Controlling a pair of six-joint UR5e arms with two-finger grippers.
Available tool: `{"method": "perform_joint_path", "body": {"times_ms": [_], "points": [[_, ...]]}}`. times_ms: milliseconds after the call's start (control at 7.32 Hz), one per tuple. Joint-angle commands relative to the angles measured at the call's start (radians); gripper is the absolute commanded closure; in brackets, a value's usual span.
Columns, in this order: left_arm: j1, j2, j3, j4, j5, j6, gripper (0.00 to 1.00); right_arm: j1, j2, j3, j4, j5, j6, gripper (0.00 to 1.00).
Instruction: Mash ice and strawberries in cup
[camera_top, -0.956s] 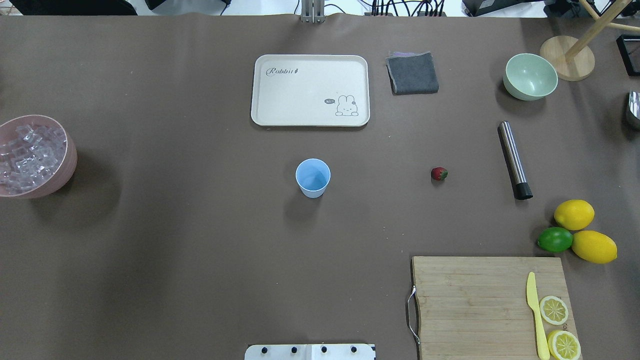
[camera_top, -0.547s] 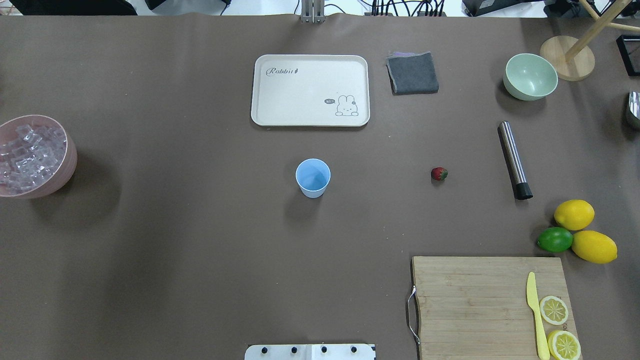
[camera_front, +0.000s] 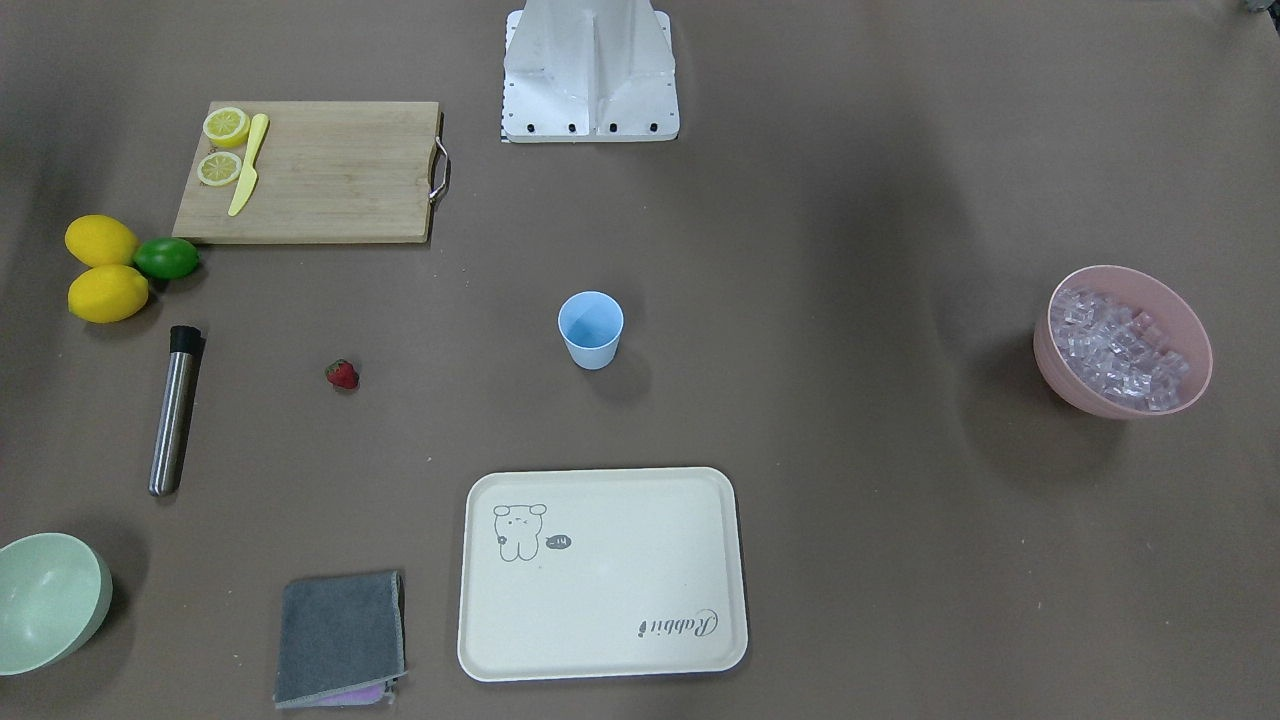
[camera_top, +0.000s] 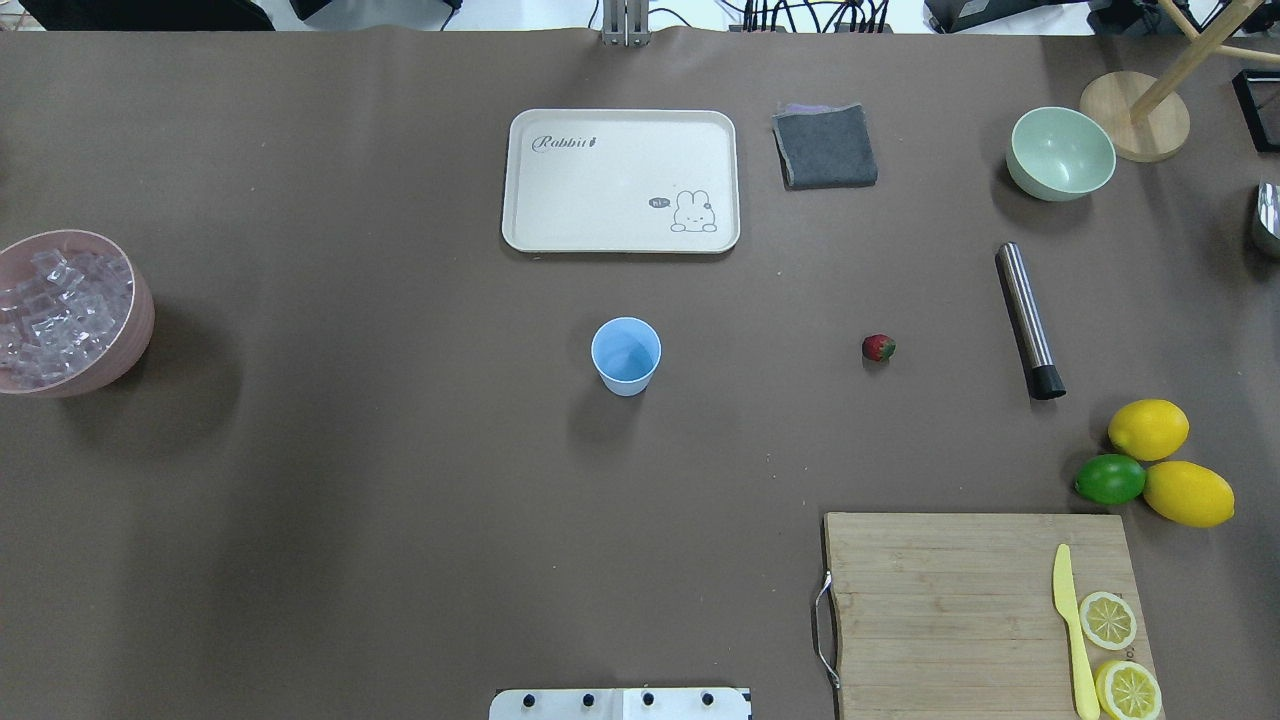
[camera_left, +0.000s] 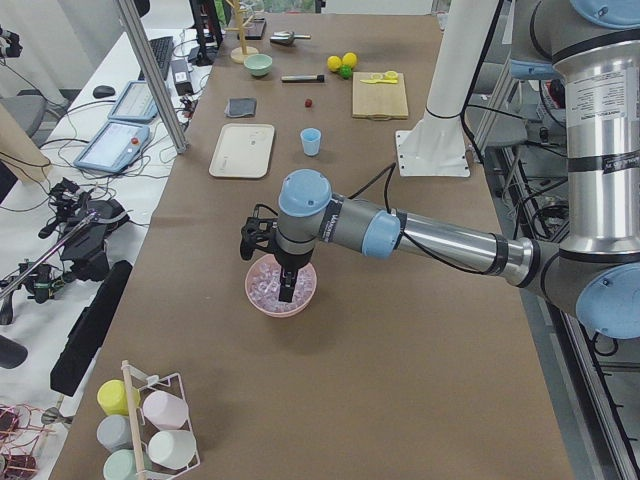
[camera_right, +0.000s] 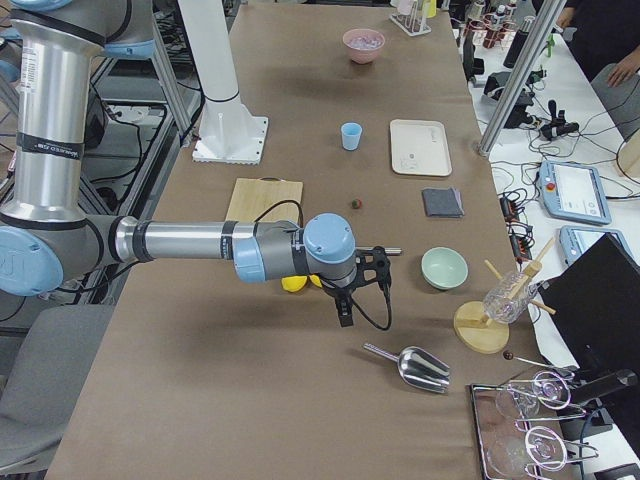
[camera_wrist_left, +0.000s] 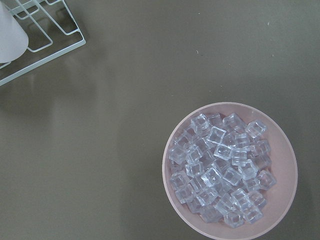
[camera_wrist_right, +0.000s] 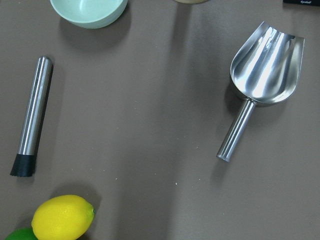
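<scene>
The ice (camera_wrist_left: 220, 170), a heap of small glassy cubes with wet-looking, rounded edges, fills the pink bowl (camera_wrist_left: 287, 150) at the robot's left end of the bench (camera_top: 400, 500). The left jaws hang directly above it in the left side view, so the left arm is much the nearer one for the ice. Those jaws hold no cube, but that view is too distant to show how far they are open, so I cannot tell. The cup (camera_top: 626, 355), smooth pale blue plastic tapering downward, stands upright and empty at the bench's middle, well apart from the bowl. The strawberry (camera_top: 878, 347), small, red and dull-skinned, lies on the bench between the cup and a steel muddler (camera_top: 1029, 320). The muddler's long axis runs roughly away from the robot, with its black tip at the near end. The right jaws hover near the lemons (camera_right: 292, 284), with the muddler and a shiny metal scoop (camera_wrist_right: 267, 65) below the wrist; their opening I likewise cannot tell. Nothing is in the cup yet.
</scene>
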Motion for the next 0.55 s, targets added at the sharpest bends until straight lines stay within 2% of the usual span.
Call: {"method": "perform_joint_path", "body": {"times_ms": [0, 410], "points": [[0.002, -0.002, 0.002, 0.000, 0.001, -0.001, 0.02, -0.001, 0.001, 0.003, 0.003, -0.002, -0.002, 0.00], [0.022, -0.003, 0.002, -0.020, 0.001, -0.002, 0.02, -0.001, 0.003, 0.006, 0.012, 0.005, -0.003, 0.00]]}}
